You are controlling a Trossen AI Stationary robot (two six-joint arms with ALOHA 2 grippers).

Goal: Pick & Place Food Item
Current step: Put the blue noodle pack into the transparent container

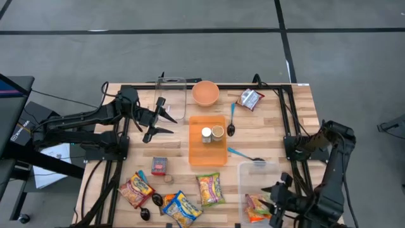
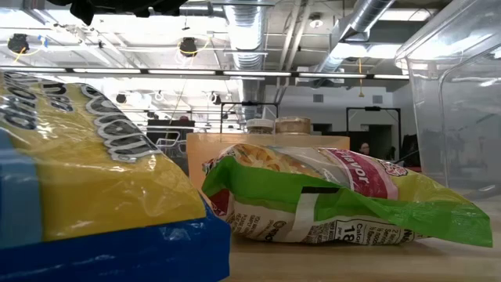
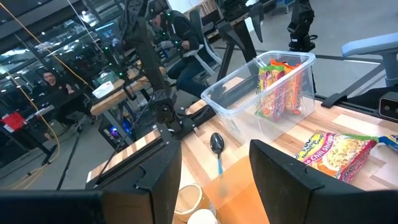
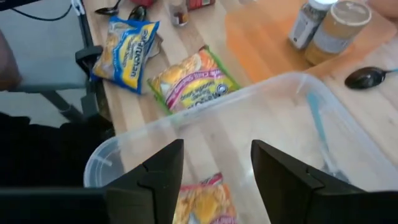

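Beside the orange board (image 1: 207,140), a clear bin (image 1: 261,190) holds two noodle packets (image 4: 202,205) directly beneath the right gripper (image 4: 214,180), whose fingers stand apart and empty above it. The left gripper (image 1: 163,121), fingers parted and empty, waits on the board's far side. Likely risk: rising carelessly, a finger could snag the bin's rim and drag it.
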